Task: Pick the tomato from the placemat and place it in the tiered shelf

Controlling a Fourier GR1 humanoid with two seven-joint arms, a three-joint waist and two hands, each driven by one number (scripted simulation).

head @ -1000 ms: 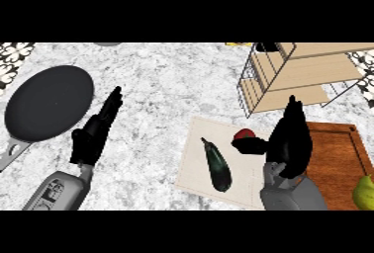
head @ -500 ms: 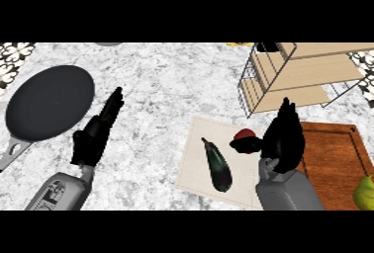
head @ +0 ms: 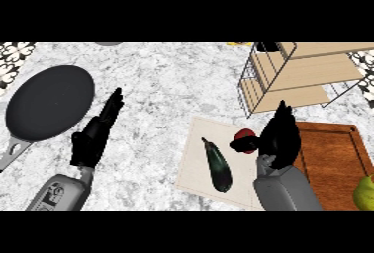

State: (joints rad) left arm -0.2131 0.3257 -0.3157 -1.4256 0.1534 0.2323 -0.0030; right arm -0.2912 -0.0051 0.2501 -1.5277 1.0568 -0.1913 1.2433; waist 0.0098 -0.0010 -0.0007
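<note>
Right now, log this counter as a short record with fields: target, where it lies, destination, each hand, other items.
target: small red tomato, partly hidden by the right hand
location: on the pale rectangular placemat, beside the dark green eggplant
destination: light wooden tiered shelf with wire frame, beyond the placemat
right hand: at the tomato, thumb beside it; grasp not clear
left hand: open, fingers straight, resting near the black round frying pan
other: brown wooden cutting board, right of the placemat
</note>
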